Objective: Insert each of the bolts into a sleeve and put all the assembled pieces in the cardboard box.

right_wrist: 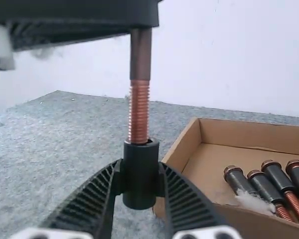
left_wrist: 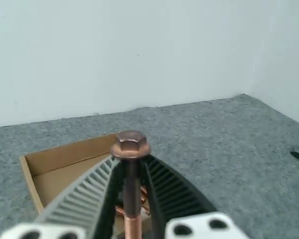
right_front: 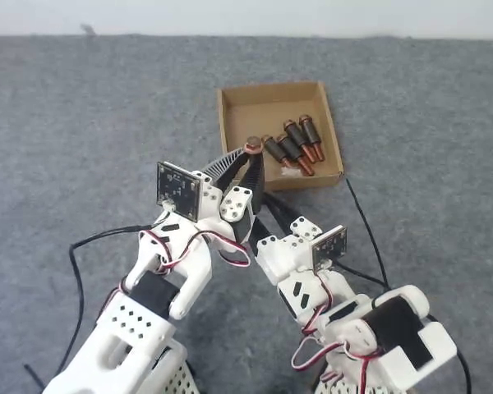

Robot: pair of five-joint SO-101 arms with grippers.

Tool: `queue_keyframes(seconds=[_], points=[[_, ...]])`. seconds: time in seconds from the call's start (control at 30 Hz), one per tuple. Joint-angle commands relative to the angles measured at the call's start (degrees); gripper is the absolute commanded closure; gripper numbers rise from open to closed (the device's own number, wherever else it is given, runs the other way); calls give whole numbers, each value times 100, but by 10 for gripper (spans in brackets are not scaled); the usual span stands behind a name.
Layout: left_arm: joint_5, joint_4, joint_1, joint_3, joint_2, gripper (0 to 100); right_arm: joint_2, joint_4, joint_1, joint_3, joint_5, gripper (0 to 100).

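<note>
My left gripper is shut on a copper bolt, holding it upright by its dark shank with the hex head on top. Right below it, my right gripper is shut on a black sleeve. The bolt's threaded end enters the top of the sleeve. In the high view the bolt head sits at the near left corner of the cardboard box, and the sleeve is hidden under the left gripper. Several assembled pieces lie in the box.
Grey carpet covers the table, and a white wall stands behind it. The box's near wall is close beside the sleeve. Black cables trail beside the arms' bases. Open carpet lies to the left of the box.
</note>
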Motion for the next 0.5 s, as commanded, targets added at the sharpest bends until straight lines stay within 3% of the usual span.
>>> queue_keyframes(seconds=[0.0,0.47], points=[[18,-167,-18,4,-53,988,-84,-154,-22,79,-18,992],[-141,-176,-97,-31,-88,988,-84,-136,-13,79,-18,992]])
